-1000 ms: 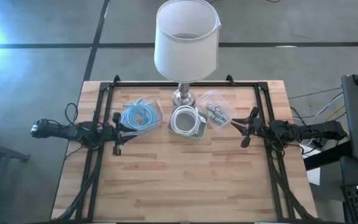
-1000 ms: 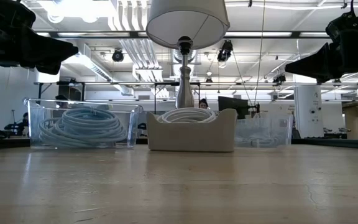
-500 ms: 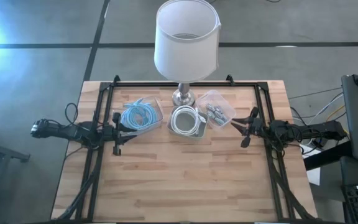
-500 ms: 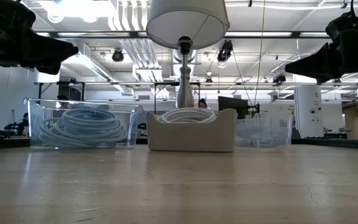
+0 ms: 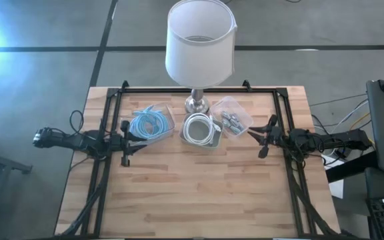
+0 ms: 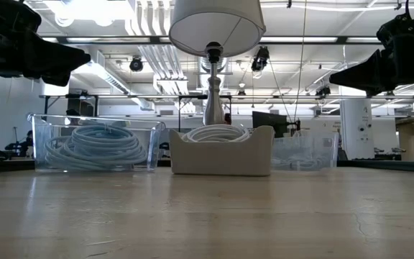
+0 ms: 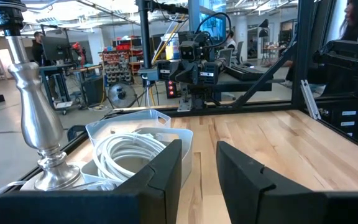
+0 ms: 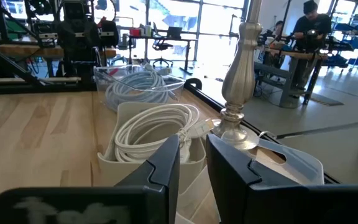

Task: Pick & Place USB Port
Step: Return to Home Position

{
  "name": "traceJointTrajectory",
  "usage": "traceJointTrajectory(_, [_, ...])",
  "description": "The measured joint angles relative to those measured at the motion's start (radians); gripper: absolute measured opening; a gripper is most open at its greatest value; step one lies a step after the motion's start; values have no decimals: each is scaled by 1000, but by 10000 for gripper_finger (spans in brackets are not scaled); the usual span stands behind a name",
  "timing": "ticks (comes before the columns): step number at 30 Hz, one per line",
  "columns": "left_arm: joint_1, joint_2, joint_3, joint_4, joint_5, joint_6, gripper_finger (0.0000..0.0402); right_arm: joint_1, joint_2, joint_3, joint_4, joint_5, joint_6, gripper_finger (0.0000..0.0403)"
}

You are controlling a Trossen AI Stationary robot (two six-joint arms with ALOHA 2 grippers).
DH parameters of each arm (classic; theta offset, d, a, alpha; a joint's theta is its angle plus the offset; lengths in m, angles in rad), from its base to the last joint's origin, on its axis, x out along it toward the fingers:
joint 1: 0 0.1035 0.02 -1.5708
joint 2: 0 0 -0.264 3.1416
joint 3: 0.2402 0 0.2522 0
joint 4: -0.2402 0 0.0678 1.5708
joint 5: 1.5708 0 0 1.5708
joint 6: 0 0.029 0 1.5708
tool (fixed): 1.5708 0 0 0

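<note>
Small grey USB ports (image 5: 230, 121) lie in a clear bin (image 5: 240, 113) at the far right of the row. To its left, a white bin (image 5: 200, 131) holds a coiled white cable and a clear bin (image 5: 151, 123) holds a blue cable. My left gripper (image 5: 137, 138) hovers level near the blue-cable bin, slightly open with nothing between its fingers (image 7: 199, 152). My right gripper (image 5: 255, 134) hovers level just right of the USB bin, also slightly open and empty (image 8: 193, 146). Both hang well above the tabletop in the low view.
A lamp with a silver base (image 5: 197, 103) and a white shade (image 5: 201, 41) stands behind the bins at the table's far edge. A black frame (image 5: 112, 100) runs along the far and side edges. The near half of the wooden table (image 5: 192, 193) is bare.
</note>
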Motion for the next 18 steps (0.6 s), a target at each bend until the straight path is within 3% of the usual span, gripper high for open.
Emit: traceJointTrajectory(18, [0, 0, 0, 0, 0, 0, 104, 0, 0, 0, 0, 0, 1, 87])
